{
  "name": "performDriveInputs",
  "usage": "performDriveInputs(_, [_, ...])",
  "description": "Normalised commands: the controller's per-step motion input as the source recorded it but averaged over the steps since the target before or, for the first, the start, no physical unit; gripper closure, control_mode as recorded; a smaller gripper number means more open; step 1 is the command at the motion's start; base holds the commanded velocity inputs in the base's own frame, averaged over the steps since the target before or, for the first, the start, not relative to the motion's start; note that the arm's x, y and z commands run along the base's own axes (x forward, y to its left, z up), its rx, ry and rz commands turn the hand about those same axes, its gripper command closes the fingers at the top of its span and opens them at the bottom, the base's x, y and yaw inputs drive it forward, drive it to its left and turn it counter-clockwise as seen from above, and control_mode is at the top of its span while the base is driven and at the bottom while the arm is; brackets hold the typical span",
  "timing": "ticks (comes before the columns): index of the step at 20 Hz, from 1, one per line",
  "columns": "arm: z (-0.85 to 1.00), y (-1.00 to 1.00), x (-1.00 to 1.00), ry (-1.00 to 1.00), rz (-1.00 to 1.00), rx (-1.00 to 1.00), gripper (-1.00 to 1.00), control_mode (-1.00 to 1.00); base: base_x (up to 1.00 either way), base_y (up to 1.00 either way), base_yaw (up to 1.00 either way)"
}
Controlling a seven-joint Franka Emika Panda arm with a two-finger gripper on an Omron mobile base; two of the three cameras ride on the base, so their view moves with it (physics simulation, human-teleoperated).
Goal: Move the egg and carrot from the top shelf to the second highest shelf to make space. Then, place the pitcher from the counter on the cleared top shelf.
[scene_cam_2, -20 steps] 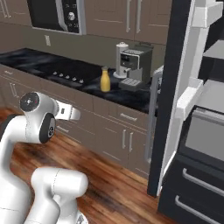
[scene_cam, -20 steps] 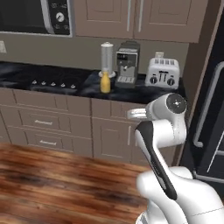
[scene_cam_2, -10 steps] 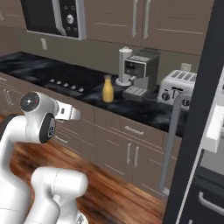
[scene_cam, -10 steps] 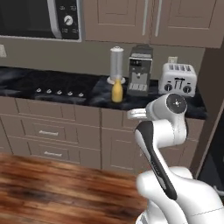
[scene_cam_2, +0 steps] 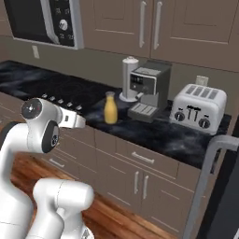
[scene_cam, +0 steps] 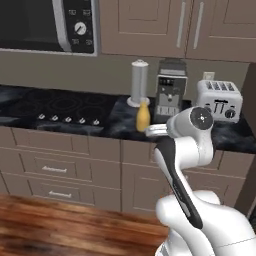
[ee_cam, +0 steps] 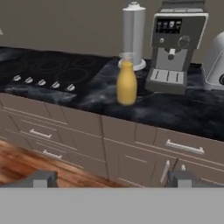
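The whole scene has slid across both base views since the earlier frames — the base has driven, so the fridge door is gone from the left base view and the worktop now faces the cameras squarely. The yellow-orange carafe-shaped pitcher [ee_cam: 127,81] with its narrow clear neck stands upright near the front edge of the black, white-marbled stone counter [ee_cam: 192,113], just ahead of a grey upright cylinder on a round base [ee_cam: 133,35] and left of a boxy silver-and-black coffee machine [ee_cam: 175,46]. A shiny white four-slot toaster [scene_cam_2: 198,108] sits toward the counter's right end; in the hand view it is cut off at the frame edge. The microwave's [scene_cam: 50,25] dial markings are too blurred to read. The gripper [ee_cam: 111,178] hangs well short of the counter with its fingertips [ee_cam: 41,179] spread wide — nothing between them.
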Motion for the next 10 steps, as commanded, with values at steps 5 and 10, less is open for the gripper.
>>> performDriveInputs(5, [0.0,0.0,0.0,0.0,0.0,0.0,-1.0,1.0,0.78,0.15,-0.19])
performDriveInputs(10, [0.0,0.0,0.0,0.0,0.0,0.0,-1.0,1.0,0.78,0.06,-0.21])
